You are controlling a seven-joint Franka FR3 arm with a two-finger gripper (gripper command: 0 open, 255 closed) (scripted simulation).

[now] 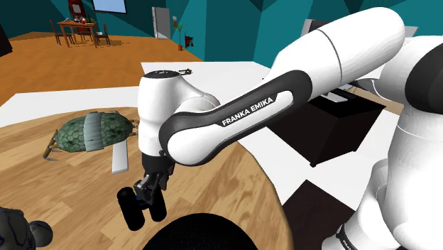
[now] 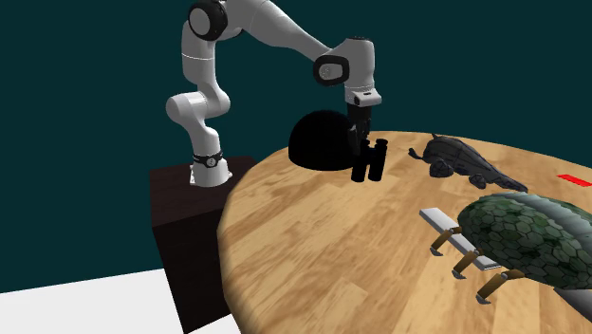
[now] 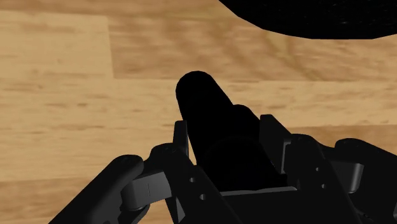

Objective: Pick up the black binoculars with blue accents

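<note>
Clamping the black binoculars [image 1: 135, 207] [image 2: 372, 161] [image 3: 210, 111] between narrowed jaws, the gripper [image 1: 150, 186] [image 2: 363, 133] sits directly above them. Barrels' long axis runs approx. along the fingers, pointing down at the wooden table [image 2: 313, 237], beside the black dome [image 2: 323, 142]. Can't tell whether they're off the wood.

**A Lived-In Home, Dining Corner and All**

It was a room in a house. Across the wooden floor [image 1: 71, 60] stood a small dining table [image 1: 74, 27] with chairs [image 1: 57, 32] drawn up to it and something red on top. Teal walls [image 1: 227, 28] closed the space, with a framed panel [image 1: 110, 6] hung high. Nearer lay a white rug [image 1: 206, 71], a dark low cabinet [image 1: 334, 128] and a round wooden table [image 1: 78, 185].
</note>
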